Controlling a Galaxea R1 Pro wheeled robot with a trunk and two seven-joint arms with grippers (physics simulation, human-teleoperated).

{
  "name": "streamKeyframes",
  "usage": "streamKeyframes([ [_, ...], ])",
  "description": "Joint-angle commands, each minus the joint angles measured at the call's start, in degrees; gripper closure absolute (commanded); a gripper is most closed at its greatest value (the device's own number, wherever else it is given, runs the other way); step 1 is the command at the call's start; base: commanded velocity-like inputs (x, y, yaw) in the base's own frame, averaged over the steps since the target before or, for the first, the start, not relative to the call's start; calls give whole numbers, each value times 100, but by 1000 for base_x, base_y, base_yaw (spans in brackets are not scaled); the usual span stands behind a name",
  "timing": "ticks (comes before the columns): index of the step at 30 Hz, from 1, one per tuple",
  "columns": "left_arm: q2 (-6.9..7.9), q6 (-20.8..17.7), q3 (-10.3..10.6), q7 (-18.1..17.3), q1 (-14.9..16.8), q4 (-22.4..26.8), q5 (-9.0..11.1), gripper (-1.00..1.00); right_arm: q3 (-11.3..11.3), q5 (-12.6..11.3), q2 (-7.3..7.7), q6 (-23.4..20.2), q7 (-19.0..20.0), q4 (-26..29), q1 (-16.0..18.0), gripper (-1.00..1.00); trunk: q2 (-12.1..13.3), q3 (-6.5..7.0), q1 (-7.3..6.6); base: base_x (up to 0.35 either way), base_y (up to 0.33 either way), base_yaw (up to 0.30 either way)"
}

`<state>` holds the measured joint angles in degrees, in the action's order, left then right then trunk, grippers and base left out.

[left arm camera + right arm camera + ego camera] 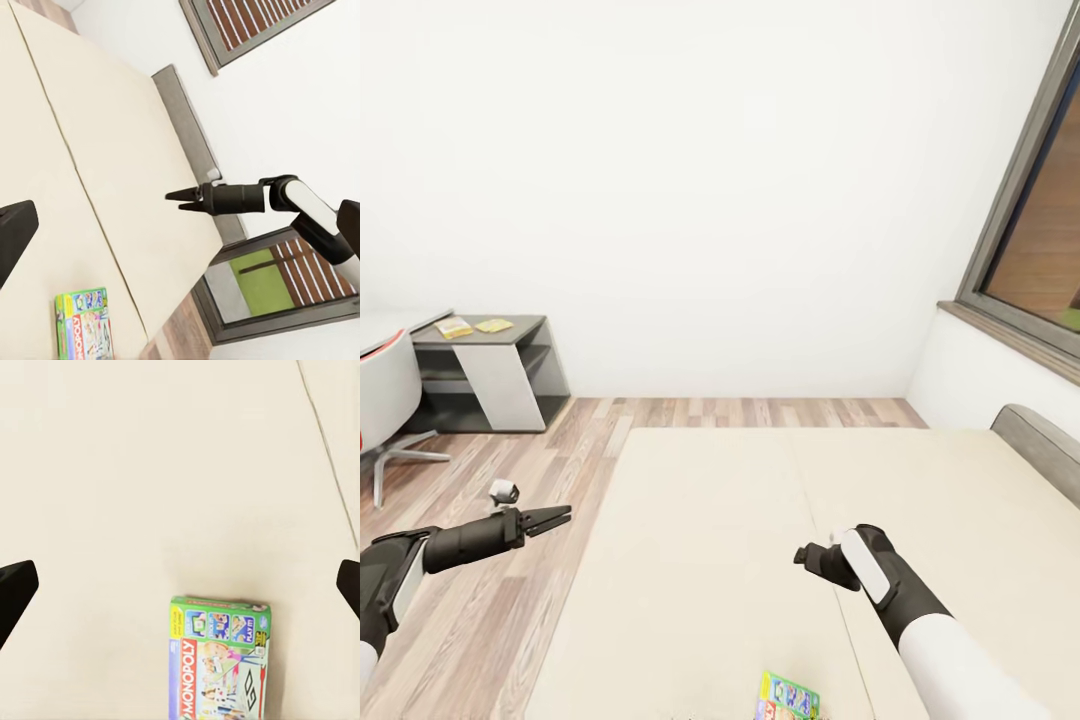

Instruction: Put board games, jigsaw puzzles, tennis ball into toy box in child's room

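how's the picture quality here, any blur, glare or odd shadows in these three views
Head view: sharp, flat even light, white wall nearly washed out, window edges straight. Right wrist view: the Monopoly box crisp with a faint soft shadow. Left wrist view: clear, right claw sharply outlined.

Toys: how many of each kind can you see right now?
Board games: 1, the Monopoly box lying on the bed.
Puzzles: 2, flat mats on the dark desk section.
Total: 3 toys.
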<state>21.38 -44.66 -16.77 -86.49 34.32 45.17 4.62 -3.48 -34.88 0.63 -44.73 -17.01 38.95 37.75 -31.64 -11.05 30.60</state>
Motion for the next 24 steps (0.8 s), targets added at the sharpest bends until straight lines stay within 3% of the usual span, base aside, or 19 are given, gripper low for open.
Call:
streamKeyframes([
  [1, 0, -60, 4, -18, 4, 1, -1, -100, -30, -61, 9, -11, -52, 8, 4, -100, -10, -20, 2, 0, 0, 0],
  [24, -2, -59, 13, 0, 4, 1, -3, -100, -30, -54, 43, -24, -55, -22, 4, -100, -10, -237, 2, 0, 0, 0],
])
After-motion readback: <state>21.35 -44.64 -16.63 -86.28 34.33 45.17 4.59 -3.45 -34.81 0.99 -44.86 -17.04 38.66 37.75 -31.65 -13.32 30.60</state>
